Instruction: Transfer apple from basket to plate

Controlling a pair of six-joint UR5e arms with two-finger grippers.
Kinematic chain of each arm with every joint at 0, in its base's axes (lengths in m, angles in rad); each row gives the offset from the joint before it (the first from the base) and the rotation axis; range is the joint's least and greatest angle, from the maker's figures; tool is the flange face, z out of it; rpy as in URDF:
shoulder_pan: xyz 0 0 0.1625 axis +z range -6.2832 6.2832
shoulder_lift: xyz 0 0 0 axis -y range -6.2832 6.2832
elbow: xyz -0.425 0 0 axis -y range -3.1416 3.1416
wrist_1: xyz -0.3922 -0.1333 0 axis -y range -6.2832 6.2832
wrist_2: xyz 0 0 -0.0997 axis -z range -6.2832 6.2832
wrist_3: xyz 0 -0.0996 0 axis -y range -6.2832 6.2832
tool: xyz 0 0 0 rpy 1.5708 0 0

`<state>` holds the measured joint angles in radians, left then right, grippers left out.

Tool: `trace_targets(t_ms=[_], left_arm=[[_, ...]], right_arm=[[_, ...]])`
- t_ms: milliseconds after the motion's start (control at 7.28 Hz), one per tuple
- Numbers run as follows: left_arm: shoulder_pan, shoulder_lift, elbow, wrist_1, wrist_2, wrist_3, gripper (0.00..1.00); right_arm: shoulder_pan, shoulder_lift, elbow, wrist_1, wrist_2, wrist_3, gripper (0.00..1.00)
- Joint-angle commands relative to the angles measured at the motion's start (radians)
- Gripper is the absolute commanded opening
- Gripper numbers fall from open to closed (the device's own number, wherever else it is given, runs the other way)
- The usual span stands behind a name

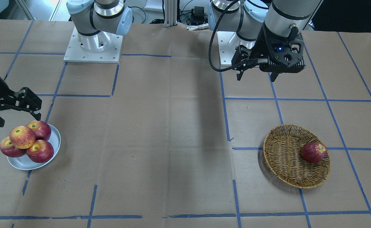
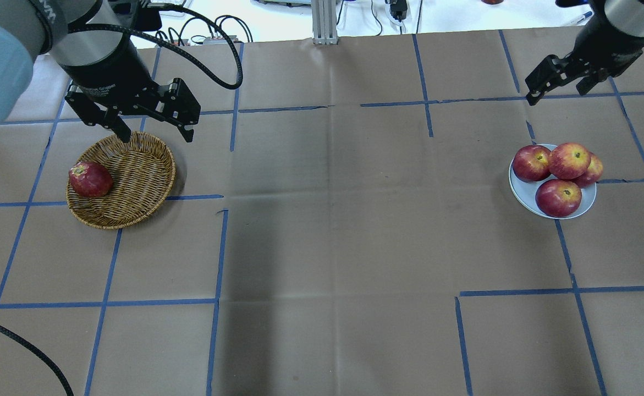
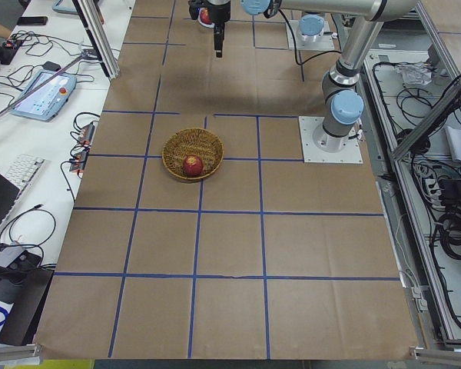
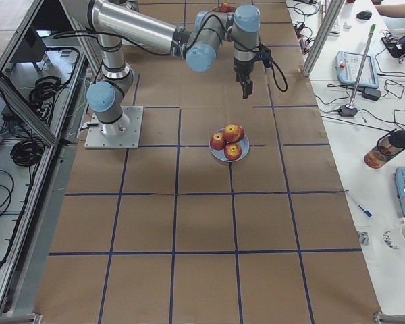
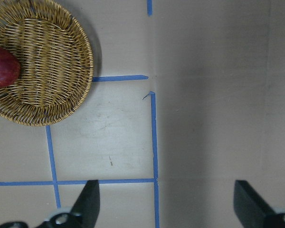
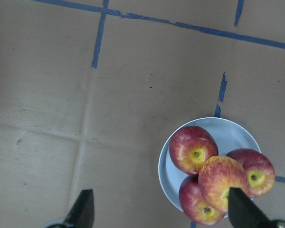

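The table [image 2: 327,220], covered in brown paper and gridded with blue tape, takes up most of the overhead view. The left gripper [image 2: 157,132] hangs over the 12-to-1 o'clock rim of the basket [image 2: 140,165]. Its fingers [image 5: 90,199] are spread wide with nothing between them. The right gripper [image 2: 555,94] hovers well above the table at about 12 o'clock from the plate [image 2: 521,190], its fingers [image 6: 83,209] likewise wide apart and empty.

The basket lies at the table's 9 o'clock side. One dark red apple [image 2: 90,179] rests against its wall at 9 o'clock. The plate is at the table's 3 o'clock side, well apart from the basket.

Three red apples [image 2: 558,198] sit on the plate at roughly 10, 3 and 6 o'clock. The apple [image 2: 569,160] is perched on top of them, toward the plate's 12-to-1 o'clock edge and touching all three. It is nearly round, with no long axis to speak of. Its yellowish stem end faces mostly upward, tipped a little. In the right wrist view a fingertip partly covers it.
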<state>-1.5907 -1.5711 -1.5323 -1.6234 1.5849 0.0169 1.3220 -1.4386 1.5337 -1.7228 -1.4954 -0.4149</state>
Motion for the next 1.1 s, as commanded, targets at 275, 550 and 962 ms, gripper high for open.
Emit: trace_targets(t_ms=[275, 550, 962], left_arm=[[0.000, 0.002, 0.001, 0.000, 0.000, 0.000, 1.00], [0.000, 0.002, 0.001, 0.000, 0.000, 0.000, 1.00], [0.000, 0.002, 0.001, 0.000, -0.002, -0.002, 1.00]], right_arm=[[0.241, -0.049, -0.062, 0.189, -0.130, 0.349, 1.00], [0.241, -0.100, 0.028, 0.161, -0.132, 0.354, 1.00], [0.243, -0.103, 0.022, 0.132, -0.128, 0.354, 1.00]])
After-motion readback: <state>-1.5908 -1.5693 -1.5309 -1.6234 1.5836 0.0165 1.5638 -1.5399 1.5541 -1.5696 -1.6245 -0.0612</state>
